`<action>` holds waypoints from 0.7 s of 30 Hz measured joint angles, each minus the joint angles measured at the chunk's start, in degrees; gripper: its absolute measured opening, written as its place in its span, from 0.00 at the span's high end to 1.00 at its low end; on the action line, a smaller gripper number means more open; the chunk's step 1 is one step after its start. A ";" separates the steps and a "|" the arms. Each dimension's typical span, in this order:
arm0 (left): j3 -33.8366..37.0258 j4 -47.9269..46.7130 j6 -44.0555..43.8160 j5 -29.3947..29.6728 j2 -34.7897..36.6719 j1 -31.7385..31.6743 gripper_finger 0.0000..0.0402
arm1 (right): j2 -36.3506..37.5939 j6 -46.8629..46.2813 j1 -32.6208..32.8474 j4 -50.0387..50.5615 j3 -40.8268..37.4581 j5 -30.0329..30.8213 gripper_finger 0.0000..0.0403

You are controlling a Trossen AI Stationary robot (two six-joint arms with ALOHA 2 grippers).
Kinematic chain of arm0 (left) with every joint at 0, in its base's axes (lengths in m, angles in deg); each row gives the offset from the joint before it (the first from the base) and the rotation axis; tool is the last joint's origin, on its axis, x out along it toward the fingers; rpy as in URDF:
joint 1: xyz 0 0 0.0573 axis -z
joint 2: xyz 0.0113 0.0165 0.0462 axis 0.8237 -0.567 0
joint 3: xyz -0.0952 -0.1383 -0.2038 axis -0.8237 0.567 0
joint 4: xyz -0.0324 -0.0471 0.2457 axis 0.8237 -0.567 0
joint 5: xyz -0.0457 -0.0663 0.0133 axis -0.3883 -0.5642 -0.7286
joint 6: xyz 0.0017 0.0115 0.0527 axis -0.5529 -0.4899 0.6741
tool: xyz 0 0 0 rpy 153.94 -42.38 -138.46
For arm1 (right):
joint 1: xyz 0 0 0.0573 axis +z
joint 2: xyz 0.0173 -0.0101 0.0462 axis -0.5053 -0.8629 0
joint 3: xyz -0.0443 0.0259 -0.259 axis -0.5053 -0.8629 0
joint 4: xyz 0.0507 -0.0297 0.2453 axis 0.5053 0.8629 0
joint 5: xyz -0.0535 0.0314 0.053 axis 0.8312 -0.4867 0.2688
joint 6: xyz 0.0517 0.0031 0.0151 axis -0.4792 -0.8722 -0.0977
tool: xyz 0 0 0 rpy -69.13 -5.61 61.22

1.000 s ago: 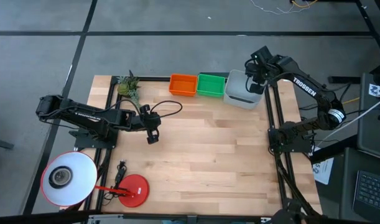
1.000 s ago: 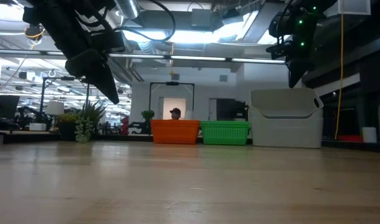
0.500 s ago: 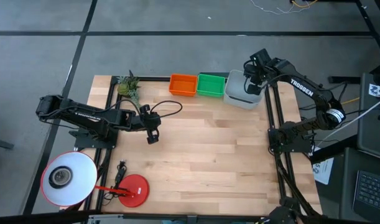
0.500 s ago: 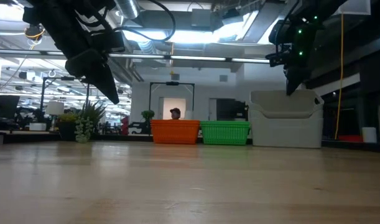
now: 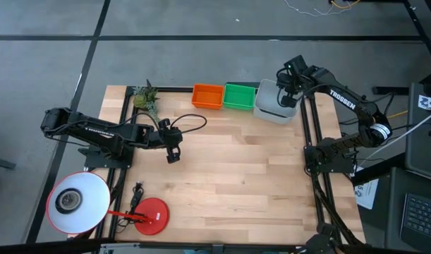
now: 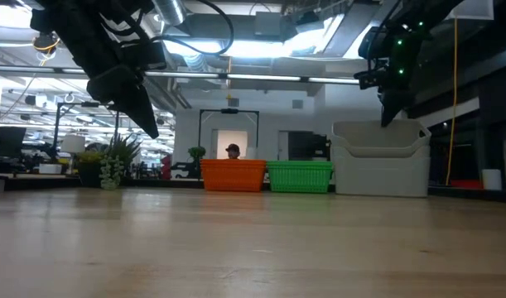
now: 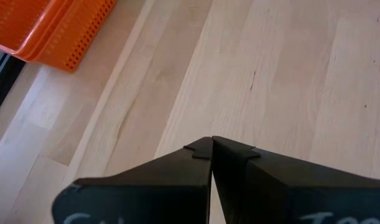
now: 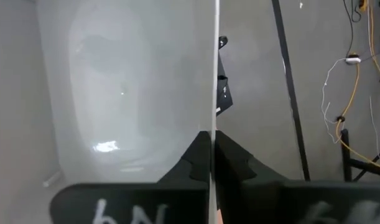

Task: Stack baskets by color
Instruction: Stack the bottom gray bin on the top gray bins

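Observation:
Along the table's far edge stand, in a row, an orange basket (image 5: 208, 96), a green basket (image 5: 240, 97) and a larger pale grey basket (image 5: 273, 103), all resting on their bottoms. My right gripper (image 5: 290, 97) is shut on the grey basket (image 6: 381, 157) at its far side. My left gripper (image 5: 173, 156) hangs shut and holds nothing above the bare wood left of the table's middle; a corner of the orange basket (image 7: 53, 31) shows in its wrist view. My right gripper pinches the grey basket's far wall at its top rim (image 8: 215, 118), one finger inside the basket and one outside. The fingers come slanting down from above, from the table's right. The basket stands upright on the table.
A small plant (image 5: 146, 99) stands at the far left corner. A red lamp with a round base (image 5: 153, 214) and white shade (image 5: 77, 201) is at the near left. Black frame rails (image 5: 307, 134) run along the table's right side. Bare wood fills the middle and near part.
My right gripper has come down a little, onto the grey basket's far rim. The baskets have stayed where they were.

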 joint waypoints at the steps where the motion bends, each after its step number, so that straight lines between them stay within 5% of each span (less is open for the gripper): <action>1: 0.00 0.02 0.00 0.00 0.00 0.00 1.00 | 0.00 0.28 0.00 0.20 0.02 0.00 0.99; 21: 0.00 0.01 0.00 0.00 0.00 0.02 1.00 | -0.07 -1.69 -3.76 11.05 5.24 -12.22 1.00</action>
